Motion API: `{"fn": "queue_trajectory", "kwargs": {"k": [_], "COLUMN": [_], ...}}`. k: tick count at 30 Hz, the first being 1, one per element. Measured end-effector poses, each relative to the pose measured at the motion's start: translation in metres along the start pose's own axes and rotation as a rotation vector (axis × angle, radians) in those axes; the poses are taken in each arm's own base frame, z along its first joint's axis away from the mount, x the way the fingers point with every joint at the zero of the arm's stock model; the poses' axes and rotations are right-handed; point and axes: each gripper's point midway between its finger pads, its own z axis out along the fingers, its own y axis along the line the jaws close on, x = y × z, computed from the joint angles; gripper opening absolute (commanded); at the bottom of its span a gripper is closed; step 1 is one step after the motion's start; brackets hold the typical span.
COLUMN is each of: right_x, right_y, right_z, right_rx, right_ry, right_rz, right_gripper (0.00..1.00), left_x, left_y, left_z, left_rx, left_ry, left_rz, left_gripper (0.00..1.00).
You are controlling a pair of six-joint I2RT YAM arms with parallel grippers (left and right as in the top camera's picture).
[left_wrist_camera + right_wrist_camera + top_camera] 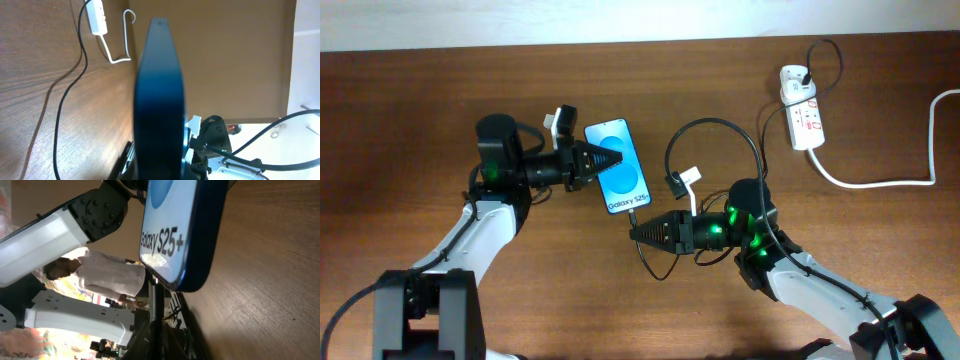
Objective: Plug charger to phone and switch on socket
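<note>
The phone (618,165) faces up with its blue screen lit, and my left gripper (610,160) is shut on its left side. The left wrist view shows the phone (160,95) edge-on, rising out of the jaws of my left gripper (159,170). My right gripper (640,232) is shut on the charger (638,212), just below the phone's bottom edge. From the right wrist, the charger (156,305) runs straight up from my right gripper (157,332) to the bottom edge of the phone (177,230); whether the tip is inside I cannot tell. The socket (800,105) lies at the far right.
A thick white cord (880,182) leaves the socket and runs off the right edge. The charger's black cable loops (715,125) between the phone and the socket. Also in the left wrist view are the socket (96,17) and the black cable (70,90) on brown wood.
</note>
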Motion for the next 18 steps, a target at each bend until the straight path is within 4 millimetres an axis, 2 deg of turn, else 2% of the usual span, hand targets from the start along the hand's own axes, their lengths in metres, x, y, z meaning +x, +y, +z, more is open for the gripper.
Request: {"fn": "queue_trajectory", "kwargs": {"k": [18], "right_x": [0.0049], "right_y": [0.0030], "right_z": [0.0014], "right_rx": [-0.015], "right_ry": [0.025], "right_rz": [-0.002], "right_gripper": [0.04], "left_x": [0.0098], "left_y": [-0.0057], "left_z": [0.0010], "left_rx": [0.033], "left_ry": [0.055], "left_rz": [0.086], "left_gripper": [0.00]}}
